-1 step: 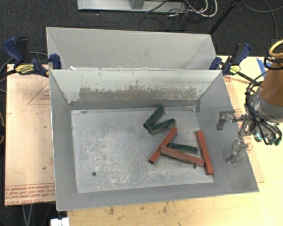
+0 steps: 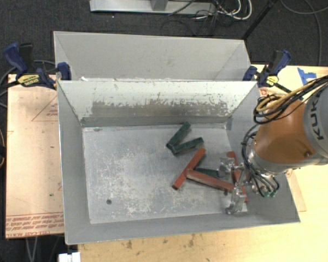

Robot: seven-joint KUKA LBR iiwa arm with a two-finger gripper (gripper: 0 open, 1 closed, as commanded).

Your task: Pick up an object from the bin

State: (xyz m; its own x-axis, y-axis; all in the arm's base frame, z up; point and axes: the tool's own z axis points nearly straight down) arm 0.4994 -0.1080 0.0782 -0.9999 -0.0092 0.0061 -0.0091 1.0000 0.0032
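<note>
**Asker:** Where was your claw at that moment?

**Me:** Low in the bin [image 2: 126, 179], near its front right corner. My claw [image 2: 236, 201] sat at the right-hand end of a red-brown bar [image 2: 210, 180] lying flat on the floor. I could not tell whether it was open or closed, because my orange wrist cover [image 2: 287, 135] and cables [image 2: 279, 100] crowded over it.

**Asker:** What lay nearby?

**Me:** A second red-brown bar [image 2: 188, 168] slanted across the first one's left end, with a dark green bar [image 2: 208, 172] in the angle between them. Two dark green blocks [image 2: 183, 141] lay touching each other nearer the back wall, well apart from me.

**Asker:** How did you expect the bar to handle?

**Me:** I judged it stiff and light, probably wood or plastic, with flat faces that might be a little slick. It looked best taken across its narrow width and towards the middle. Pinched at the very end, I thought it could pivot and droop, or drag its neighbours along.

**Asker:** What couldn't you make out?

**Me:** The bar's right end ran under my claw, so I could not say where it stopped or whether I touched it. A small red bit [image 2: 230, 156] just behind the claw might have been part of me or another thing. I also couldn't tell whether the bars rested on one another or merely side by side.
</note>
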